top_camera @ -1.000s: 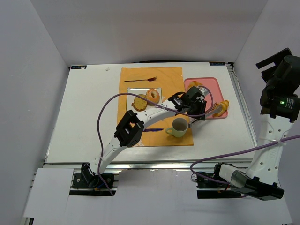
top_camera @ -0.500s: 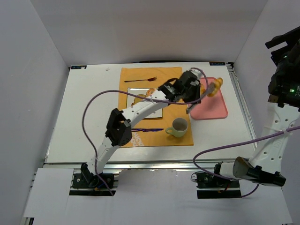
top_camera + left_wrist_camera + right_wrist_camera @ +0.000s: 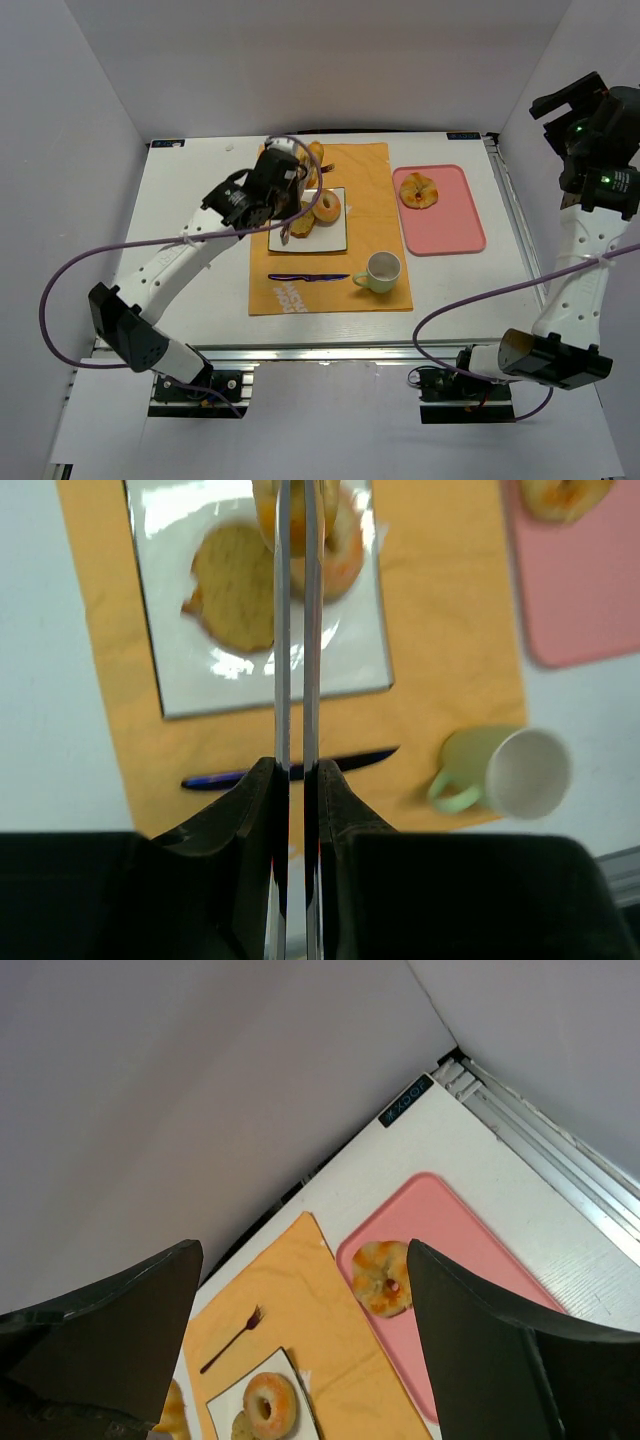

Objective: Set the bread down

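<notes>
Left claw (image 3: 294, 500) swung over glossy square plate (image 3: 352, 650), pinching bread (image 3: 296, 522), right claw (image 3: 305, 1260) spread

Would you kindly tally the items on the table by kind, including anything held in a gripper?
Baked goods: 4 (doughnut, flat slice, pastry, bread in left gripper)
Cutlery: 2 (fork, knife)
Cup: 1
Plate: 1
Tray: 1
Placemat: 1
Total: 10
</notes>
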Tool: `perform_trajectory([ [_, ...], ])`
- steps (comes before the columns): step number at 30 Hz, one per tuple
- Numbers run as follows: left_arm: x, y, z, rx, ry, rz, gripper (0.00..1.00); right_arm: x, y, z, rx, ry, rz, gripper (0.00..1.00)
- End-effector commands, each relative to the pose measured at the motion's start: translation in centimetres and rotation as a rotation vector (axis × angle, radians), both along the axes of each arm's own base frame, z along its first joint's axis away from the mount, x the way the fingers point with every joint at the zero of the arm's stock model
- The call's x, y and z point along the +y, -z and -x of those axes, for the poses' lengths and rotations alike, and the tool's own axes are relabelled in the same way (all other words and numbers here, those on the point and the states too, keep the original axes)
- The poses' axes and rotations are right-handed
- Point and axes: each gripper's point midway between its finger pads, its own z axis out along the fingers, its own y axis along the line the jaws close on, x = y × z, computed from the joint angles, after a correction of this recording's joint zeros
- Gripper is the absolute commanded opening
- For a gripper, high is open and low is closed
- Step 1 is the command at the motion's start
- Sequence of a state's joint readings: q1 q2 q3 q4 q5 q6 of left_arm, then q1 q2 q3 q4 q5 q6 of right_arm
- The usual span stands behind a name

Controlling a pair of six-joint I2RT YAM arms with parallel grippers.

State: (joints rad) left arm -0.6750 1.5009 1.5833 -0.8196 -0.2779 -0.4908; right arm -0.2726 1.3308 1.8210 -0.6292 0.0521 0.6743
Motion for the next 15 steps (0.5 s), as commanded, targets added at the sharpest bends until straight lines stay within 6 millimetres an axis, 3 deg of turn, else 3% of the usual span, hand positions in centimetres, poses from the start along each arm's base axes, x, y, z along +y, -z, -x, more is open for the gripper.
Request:
perform_trajectory([
  [1, 2.1, 3.2, 1.8, 0.042, -0.063, -0.036, 0.09, 0.9, -0.8, -0.3, -0.039, -0.049, 0.008, 0.89],
  [2, 2.9, 4.5, 2.5, 0.063, -0.074, -0.047, 0.09, 0.9, -0.6, -0.4, -0.034, -0.049, 0.010, 0.90],
  [6, 3.7, 6.7, 2.9, 0.103, -0.110, -0.053, 0.09, 1.0, -0.1, -0.9, -0.021, -0.055, 0.004, 0.89],
  [11, 3.4, 9.2, 2.6, 0.143, -0.101, -0.065, 0.10, 1.6, 0.2, -1.4, -0.012, -0.091, 0.001, 0.89],
  [14, 2.8, 10.0, 2.2, 0.164, -0.091, -0.068, 0.15, 1.7, 0.4, -1.5, -0.006, -0.092, 0.007, 0.89],
  [15, 2.6, 9.8, 2.1, 0.162, -0.089, -0.061, 0.23, 1.8, 0.5, -1.5, -0.003, -0.092, 0.006, 0.89],
])
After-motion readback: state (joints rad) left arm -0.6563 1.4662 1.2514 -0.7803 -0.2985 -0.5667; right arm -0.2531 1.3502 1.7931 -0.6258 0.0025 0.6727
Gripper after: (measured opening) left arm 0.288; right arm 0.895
